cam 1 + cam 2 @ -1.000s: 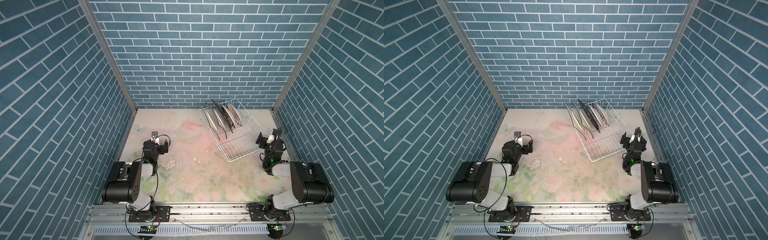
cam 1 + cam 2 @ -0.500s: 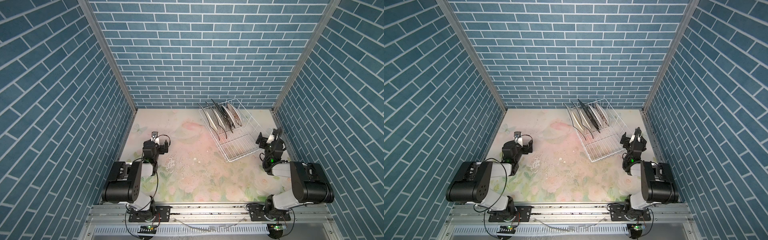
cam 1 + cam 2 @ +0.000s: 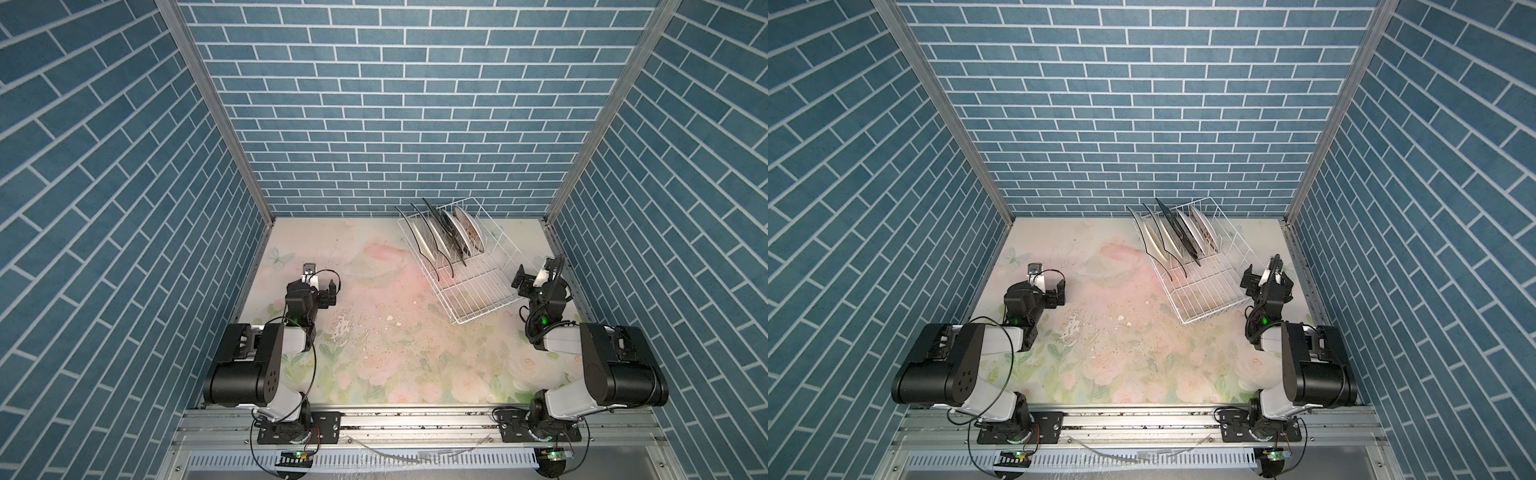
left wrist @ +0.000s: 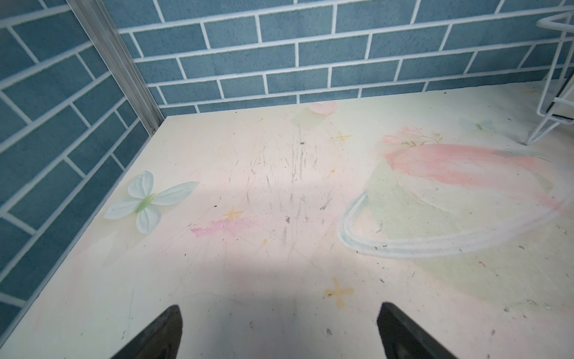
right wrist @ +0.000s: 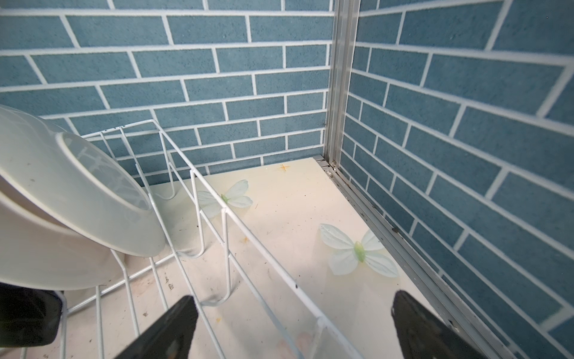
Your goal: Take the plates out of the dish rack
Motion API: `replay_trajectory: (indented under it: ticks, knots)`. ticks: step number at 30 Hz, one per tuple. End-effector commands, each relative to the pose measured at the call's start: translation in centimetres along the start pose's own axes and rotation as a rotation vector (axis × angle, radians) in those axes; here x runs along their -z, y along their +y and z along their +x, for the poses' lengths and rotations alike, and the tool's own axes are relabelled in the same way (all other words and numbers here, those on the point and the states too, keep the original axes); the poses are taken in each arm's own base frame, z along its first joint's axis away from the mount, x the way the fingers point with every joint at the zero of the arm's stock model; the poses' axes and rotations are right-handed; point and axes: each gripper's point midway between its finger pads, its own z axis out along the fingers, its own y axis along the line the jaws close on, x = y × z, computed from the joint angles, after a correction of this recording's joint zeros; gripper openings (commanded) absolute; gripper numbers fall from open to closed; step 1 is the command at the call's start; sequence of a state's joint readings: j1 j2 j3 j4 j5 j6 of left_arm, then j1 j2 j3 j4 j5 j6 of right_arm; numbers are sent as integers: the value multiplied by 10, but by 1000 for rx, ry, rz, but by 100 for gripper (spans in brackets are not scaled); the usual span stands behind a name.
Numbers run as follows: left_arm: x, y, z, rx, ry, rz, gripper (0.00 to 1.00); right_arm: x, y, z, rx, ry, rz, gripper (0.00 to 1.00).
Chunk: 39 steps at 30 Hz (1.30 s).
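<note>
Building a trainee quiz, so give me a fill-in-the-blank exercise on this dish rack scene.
1. The plates stand on edge inside the ____.
2. Both the left gripper and the right gripper are ____.
3. In both top views the dish rack sits nearer the ____ gripper.
Missing words: dish rack; open; right.

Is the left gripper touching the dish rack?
Apart. In a top view, a wide stretch of bare table separates the left gripper from the dish rack.
</note>
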<state>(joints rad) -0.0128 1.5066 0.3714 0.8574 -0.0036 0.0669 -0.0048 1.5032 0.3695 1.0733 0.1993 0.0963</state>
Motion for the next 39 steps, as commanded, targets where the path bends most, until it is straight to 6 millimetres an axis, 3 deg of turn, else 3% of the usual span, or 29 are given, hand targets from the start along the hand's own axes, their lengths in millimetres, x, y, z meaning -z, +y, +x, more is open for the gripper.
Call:
replay_trajectory:
  ticks: [1, 9, 14, 22, 29, 36, 39]
  knots:
    - [18, 17, -23, 32, -61, -87, 100, 8, 0, 45, 81, 159, -10, 99]
    - [50, 41, -60, 119, -131, -231, 100, 22, -7, 5, 62, 172, 33, 99]
    - [61, 47, -64, 235, -50, -281, 100, 30, -1, -26, 29, 210, 4, 99]
    - [73, -7, -45, 242, 84, -162, 100, 49, 21, -75, 50, 326, -4, 97]
    - [89, -76, -55, 233, 140, 70, 100, 73, 56, -102, 140, 459, -30, 94]
    - [113, -111, -53, 266, 135, 145, 100, 115, 120, -118, 195, 466, -224, 81]
    - [117, -123, -48, 269, 156, 179, 100, 128, 150, -113, 217, 427, -321, 75]
